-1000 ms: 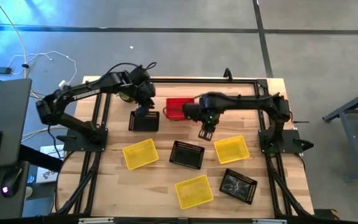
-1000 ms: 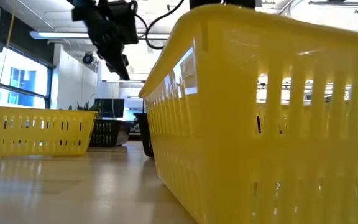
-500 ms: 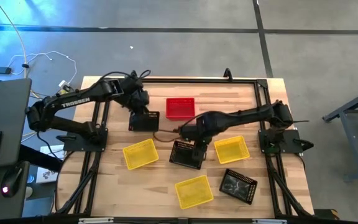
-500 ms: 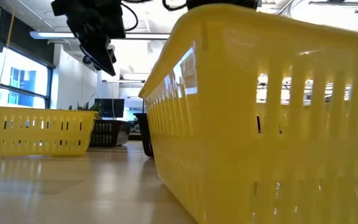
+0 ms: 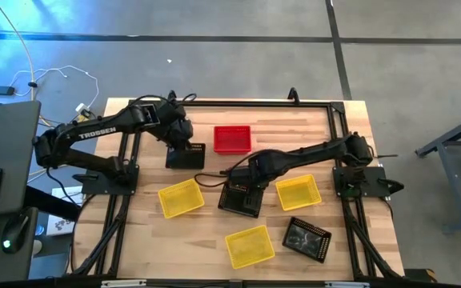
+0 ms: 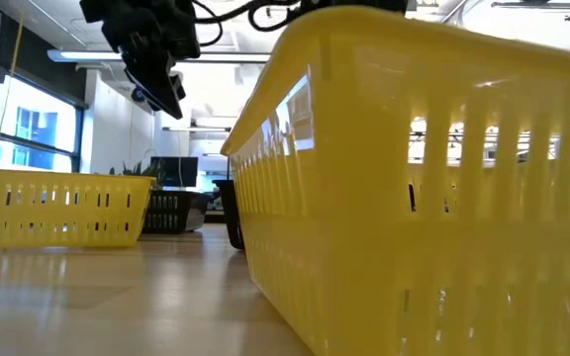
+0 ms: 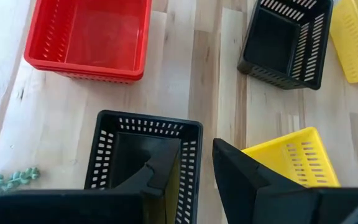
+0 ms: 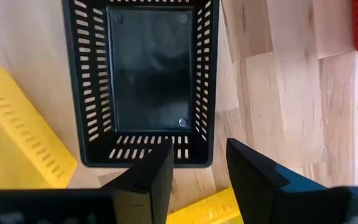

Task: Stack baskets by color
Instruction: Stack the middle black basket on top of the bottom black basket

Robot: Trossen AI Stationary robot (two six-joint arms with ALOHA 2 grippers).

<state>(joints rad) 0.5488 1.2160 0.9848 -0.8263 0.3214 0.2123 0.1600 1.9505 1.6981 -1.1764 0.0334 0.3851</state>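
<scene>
Under right claw (image 8: 194,165), black basket (image 8: 146,81) edge hidden

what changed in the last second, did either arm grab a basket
The right tool swung from beside the red basket down over the middle black basket; its part-open fingers are still above it, nothing gripped yet. The left tool shifted slightly and hovers above the upper black basket, not lifted. All the baskets lie where they were.
</scene>
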